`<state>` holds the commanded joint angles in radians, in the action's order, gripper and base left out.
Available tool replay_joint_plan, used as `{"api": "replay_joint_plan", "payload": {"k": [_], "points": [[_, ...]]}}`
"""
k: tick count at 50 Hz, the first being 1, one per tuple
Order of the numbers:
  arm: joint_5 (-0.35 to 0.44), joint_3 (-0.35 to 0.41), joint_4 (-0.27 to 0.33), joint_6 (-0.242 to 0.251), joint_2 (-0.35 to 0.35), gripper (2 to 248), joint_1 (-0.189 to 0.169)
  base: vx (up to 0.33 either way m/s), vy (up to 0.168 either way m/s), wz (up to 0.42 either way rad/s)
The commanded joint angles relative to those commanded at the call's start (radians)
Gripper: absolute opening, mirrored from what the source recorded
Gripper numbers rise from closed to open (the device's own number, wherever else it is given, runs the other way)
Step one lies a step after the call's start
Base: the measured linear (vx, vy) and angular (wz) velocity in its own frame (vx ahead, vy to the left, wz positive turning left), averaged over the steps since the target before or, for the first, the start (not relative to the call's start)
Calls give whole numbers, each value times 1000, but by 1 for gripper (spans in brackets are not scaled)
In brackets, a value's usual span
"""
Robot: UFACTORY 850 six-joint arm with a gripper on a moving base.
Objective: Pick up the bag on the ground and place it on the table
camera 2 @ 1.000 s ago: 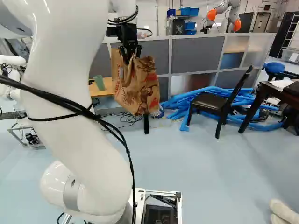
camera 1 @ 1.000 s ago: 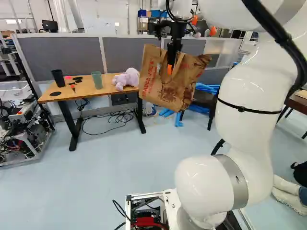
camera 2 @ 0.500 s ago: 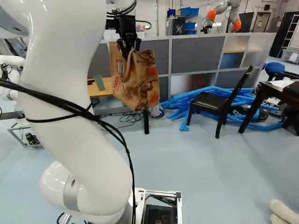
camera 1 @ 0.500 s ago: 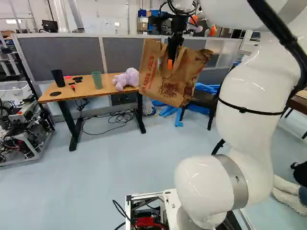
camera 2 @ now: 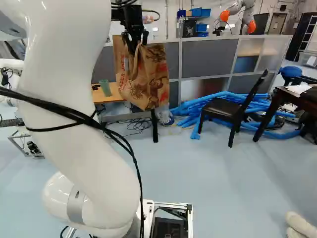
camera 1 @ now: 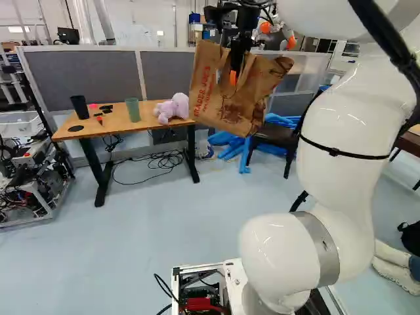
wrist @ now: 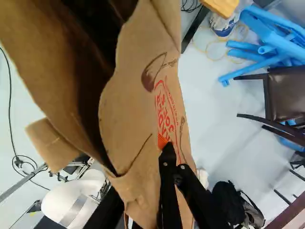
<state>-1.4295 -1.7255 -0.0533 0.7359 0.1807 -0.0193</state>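
I have the rectangular tan wooden counter (camera 1: pixel 111 128) at eleven o'clock, carrying, left to right, a tapered black cup (camera 1: pixel 80 107), tapered green cup (camera 1: pixel 132 109) and lilac plush toy (camera 1: pixel 174 108). At one o'clock, a black padded chair (camera 2: pixel 218 108) stands before long blue tubes (camera 2: pixel 185 110).

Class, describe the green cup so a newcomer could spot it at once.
Find the grey partition, then the wooden-topped table before it. On it, the green cup stands between a black cup and a lilac plush toy. Its muted green sets it apart.
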Motion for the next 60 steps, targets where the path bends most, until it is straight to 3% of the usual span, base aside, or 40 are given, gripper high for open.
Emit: {"api": "replay_joint_plan", "payload": {"k": [20,60], "points": [[-31,-74,0,0,12,21,1,0,0,0],[-32,-78,0,0,12,21,1,2,0,0]]}}
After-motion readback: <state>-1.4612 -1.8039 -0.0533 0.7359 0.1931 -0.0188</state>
